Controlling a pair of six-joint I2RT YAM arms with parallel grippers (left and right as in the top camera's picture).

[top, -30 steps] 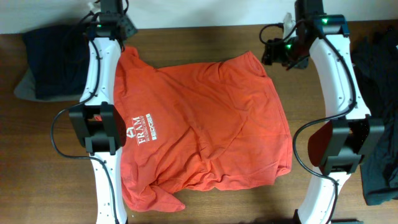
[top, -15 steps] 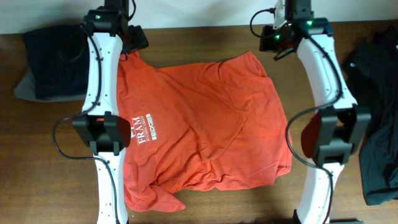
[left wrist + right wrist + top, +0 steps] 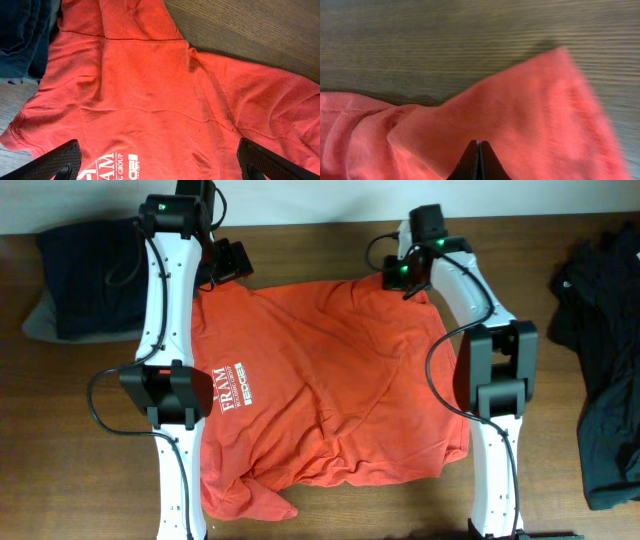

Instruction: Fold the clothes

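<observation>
**A:** Where is the shirt?

**B:** The orange-red T-shirt (image 3: 330,380) lies spread on the table (image 3: 300,240), beneath both my grippers. My left gripper (image 3: 157,165) hangs wide apart over the shoulder. My right gripper (image 3: 479,159) is clenched at a corner, possibly pinching cloth; I cannot tell.

**A:** How will it handle?

**B:** Light, limp, quick to wrinkle. I'd pinch the hem corners and lift both sides together.

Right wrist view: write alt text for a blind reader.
An orange-red shirt corner lies on the wooden table, bunched at the picture's left. The right gripper, shut, shows at the bottom edge over the cloth.
</observation>
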